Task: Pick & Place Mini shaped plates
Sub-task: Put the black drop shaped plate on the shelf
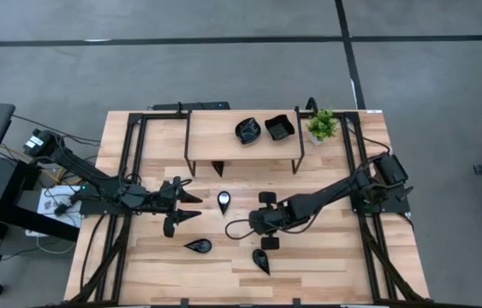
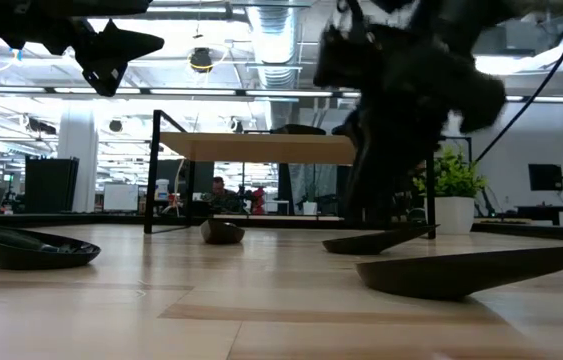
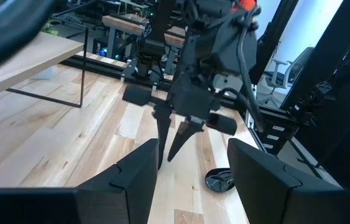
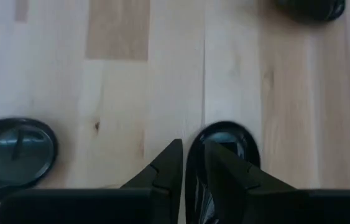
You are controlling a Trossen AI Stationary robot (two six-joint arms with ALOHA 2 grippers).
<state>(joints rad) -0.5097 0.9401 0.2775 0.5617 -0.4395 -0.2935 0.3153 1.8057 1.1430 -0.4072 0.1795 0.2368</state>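
Observation:
Four glossy black teardrop mini plates lie flat on the wooden table (image 1: 138,265): one far (image 1: 224,201), one at mid-table, one near left (image 1: 198,246), one near right (image 1: 262,261). A scalloped plate (image 1: 248,130) and a square plate (image 1: 279,127) sit on the raised shelf (image 1: 215,128). At mid-table my right gripper (image 4: 193,171) slants down, part open over another black plate (image 4: 227,140); the low view also shows this plate (image 2: 376,240). Left of it, above the table, my left gripper (image 3: 193,180) stays level and open, holding nothing. My right gripper holds its two fingers apart at the plate's rim (image 4: 194,186). They slant down from the table's right side. The plate (image 2: 376,240) lies flat on the table.
A small green potted plant (image 1: 322,126) stands at the shelf's right end. The shelf's thin black legs (image 1: 300,158) stand on the table's far half. Bare wood lies between the loose plates.

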